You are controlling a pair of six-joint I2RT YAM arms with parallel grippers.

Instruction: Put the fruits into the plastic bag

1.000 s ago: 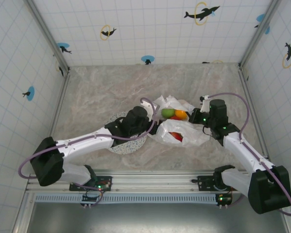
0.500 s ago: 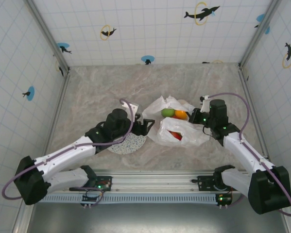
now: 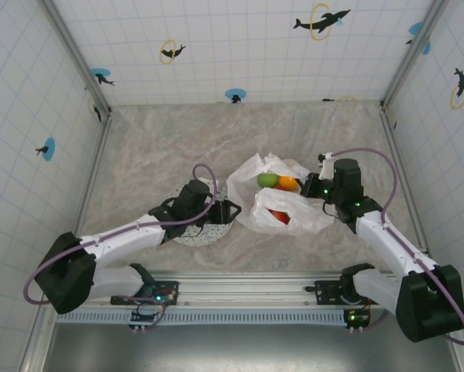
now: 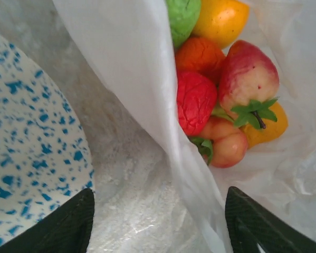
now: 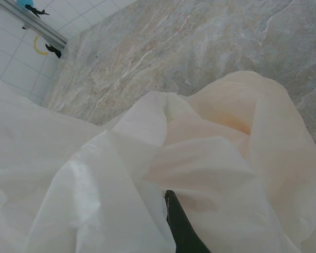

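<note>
The white plastic bag (image 3: pixel 297 211) lies crumpled at mid-table with its mouth facing left. Several fruits sit inside it: a green one (image 3: pixel 267 180), an orange one (image 3: pixel 287 183) and a red one (image 3: pixel 280 217). The left wrist view shows them heaped in the bag (image 4: pixel 147 79): green (image 4: pixel 183 16), yellow (image 4: pixel 221 20), red (image 4: pixel 195 103) and a red-yellow apple (image 4: pixel 247 74). My left gripper (image 3: pixel 230 209) is open just left of the bag's mouth, and the bag's edge runs between its fingers (image 4: pixel 68 226). My right gripper (image 3: pixel 315 188) is shut on the bag's right side (image 5: pixel 210 163).
A round speckled plate (image 3: pixel 204 231) lies under my left wrist, left of the bag, and it shows again as the plate (image 4: pixel 26 158) in the left wrist view. Tiled walls and metal posts ring the marbled table (image 3: pixel 162 147).
My left gripper has drawn back from over the bag's mouth toward the plate and its jaws have narrowed somewhat. The right arm has not moved.
</note>
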